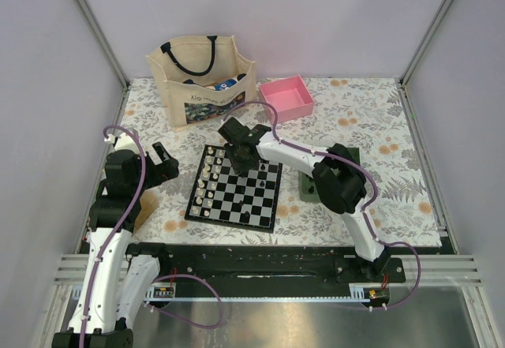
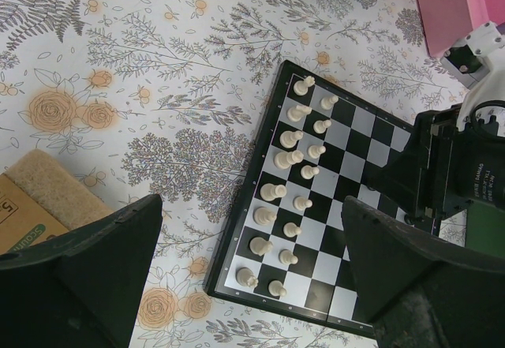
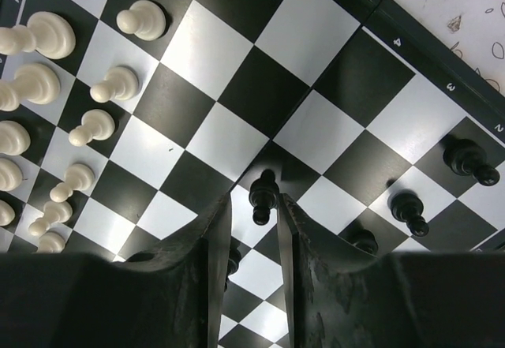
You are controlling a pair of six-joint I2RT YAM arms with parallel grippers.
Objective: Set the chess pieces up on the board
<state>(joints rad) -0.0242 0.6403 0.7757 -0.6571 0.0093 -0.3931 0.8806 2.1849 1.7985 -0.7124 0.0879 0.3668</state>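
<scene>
Right gripper (image 3: 253, 206) is sitting with its jaws barely parted around one black pawn (image 3: 263, 194) on the board (image 3: 237, 64); pinching or not, I can't tell. More black pawns (image 3: 406, 208) are standing at its three o'clock. Left gripper (image 2: 251, 206) is hovering spread wide and empty, with the board at its three o'clock.

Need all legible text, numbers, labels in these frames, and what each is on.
"5", "4", "3", "2": white numbers on the rim of the board, right wrist view.
"5": on the cardboard box, left wrist view; the print under it is cropped and blurred.
"No...": script on the tote bag, top view; the rest is unreadable.
White print on the right arm, left wrist view: too small to read.
</scene>
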